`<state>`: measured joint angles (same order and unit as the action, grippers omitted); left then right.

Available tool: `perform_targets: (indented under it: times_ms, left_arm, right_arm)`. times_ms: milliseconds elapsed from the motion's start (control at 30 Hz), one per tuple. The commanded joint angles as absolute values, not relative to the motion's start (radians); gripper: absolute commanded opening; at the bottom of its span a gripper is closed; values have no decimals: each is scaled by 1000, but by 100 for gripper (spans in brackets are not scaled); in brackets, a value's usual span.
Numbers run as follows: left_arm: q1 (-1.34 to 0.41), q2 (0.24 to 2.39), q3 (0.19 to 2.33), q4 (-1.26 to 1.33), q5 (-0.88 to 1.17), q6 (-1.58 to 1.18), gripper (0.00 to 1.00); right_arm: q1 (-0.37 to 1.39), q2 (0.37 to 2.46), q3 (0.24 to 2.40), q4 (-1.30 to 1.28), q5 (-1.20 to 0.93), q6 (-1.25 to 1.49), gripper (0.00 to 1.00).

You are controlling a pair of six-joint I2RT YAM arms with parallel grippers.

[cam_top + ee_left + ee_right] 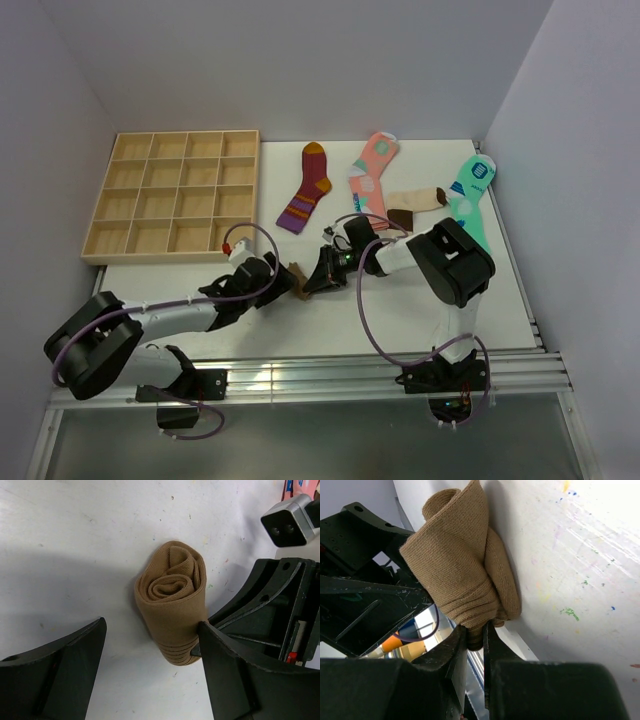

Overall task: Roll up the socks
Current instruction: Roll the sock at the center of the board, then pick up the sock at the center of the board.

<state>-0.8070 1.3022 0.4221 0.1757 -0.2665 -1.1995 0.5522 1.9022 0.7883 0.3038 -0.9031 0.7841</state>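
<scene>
The mid-brown sock (298,281) lies rolled into a tight coil (172,605) on the white table between both arms. My left gripper (152,627) is open and straddles the roll. Its right finger (220,655) touches the roll's side, and its left finger (75,655) stands well apart. My right gripper (475,632) is shut on the roll's outer cuff edge (460,565), with fabric pinched between its jaws. In the top view the two grippers (268,285) (314,280) meet at the roll. The beige sock with a dark brown toe (415,203) lies flat at the back right.
A wooden compartment tray (175,195) stands at the back left. A maroon striped sock (305,188), a pink patterned sock (372,170) and a mint-green sock (470,195) lie along the back. The table's metal front rail (300,375) runs close by the arms' bases.
</scene>
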Motion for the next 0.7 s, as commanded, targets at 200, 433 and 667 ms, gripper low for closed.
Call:
perform_targets:
  times_ms: [200,433,667]
  left_arm:
    - [-810,1399,479,183,-261,-1213,73]
    - [-811,1463,518,141,-253,-1212,57]
    - [-811,1490,532,109,-245,-1210,45]
  right_arm:
    - [555,1881,798,150,-781,669,0]
    - [603,1819,815,87,-677,589,12]
    - [675,1688,804,55,-461,489,35]
